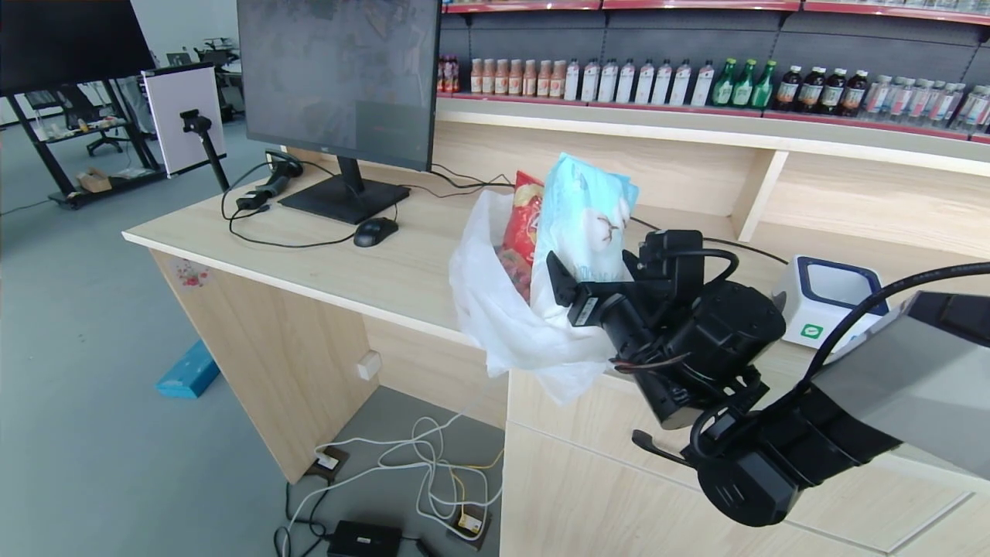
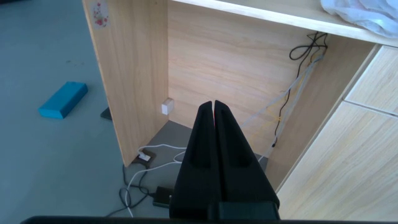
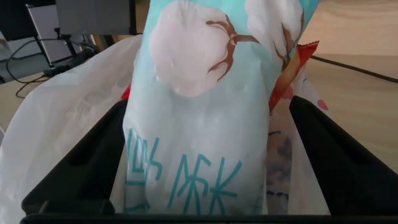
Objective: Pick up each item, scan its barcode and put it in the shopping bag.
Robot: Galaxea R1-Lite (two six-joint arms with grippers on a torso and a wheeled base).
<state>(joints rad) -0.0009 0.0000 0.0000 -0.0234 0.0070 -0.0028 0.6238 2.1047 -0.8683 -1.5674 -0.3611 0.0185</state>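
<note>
Pale-blue soft plastic pack printed with white cotton bolls (image 1: 585, 216) stands upright inside the thin white plastic shopping bag (image 1: 495, 309), top poking well above the bag's mouth, touching a red snack packet (image 1: 524, 224) that is also in the bag. Right claw (image 3: 208, 106) at the bag's mouth, fingers spread wide astride the pack. A gap with bag film shows on one side, so it does not look clamped. Pack judged light, squashy and slick-skinned, so best taken across its broad faces around mid-height, with the bag film kept out of the pinch. Head view gives what the wrist cannot: the bag sits at the front edge of the pale wooden surface (image 1: 402, 263), sagging over it, white box scanner (image 1: 826, 298) just beside the bag. Left claw (image 2: 214, 109) fully closed on nothing, a little above table-top height, facing the recess under the surface.
</note>
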